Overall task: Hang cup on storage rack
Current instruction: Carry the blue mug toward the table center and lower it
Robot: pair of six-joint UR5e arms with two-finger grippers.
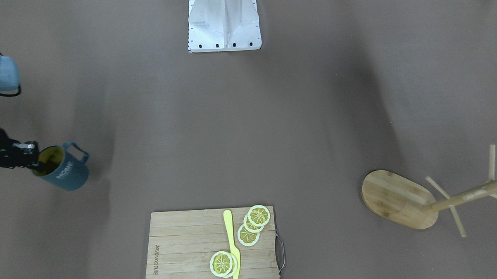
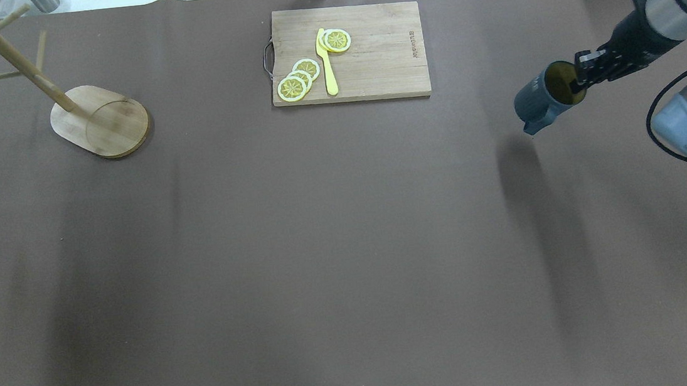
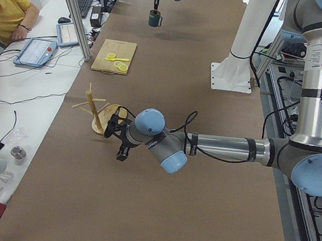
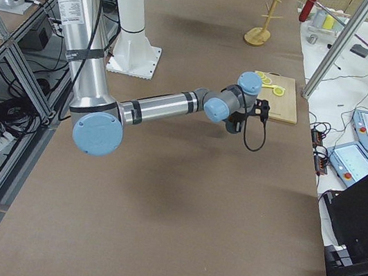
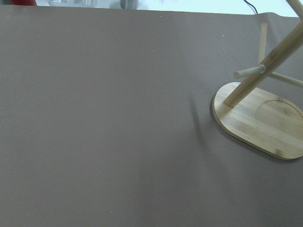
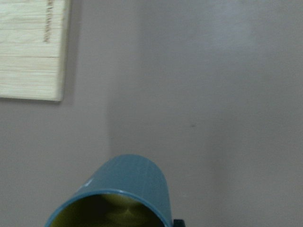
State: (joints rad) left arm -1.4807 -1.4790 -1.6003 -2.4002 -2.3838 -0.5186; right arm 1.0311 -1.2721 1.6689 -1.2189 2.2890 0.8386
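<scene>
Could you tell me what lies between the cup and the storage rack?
In the overhead view, the cutting board, carrying lemon slices and a yellow knife, sits about midway between cup and storage rack; otherwise bare table.

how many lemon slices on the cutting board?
5. Three lemon slices overlap in a row on the cutting board at its handle side; two more stack beside the yellow knife. Any covered ones wouldn't show.

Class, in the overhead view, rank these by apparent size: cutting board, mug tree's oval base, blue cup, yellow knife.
1. cutting board
2. mug tree's oval base
3. blue cup, held above the table, so nearness flatters it
4. yellow knife, about as long as the cup but much thinner
</scene>
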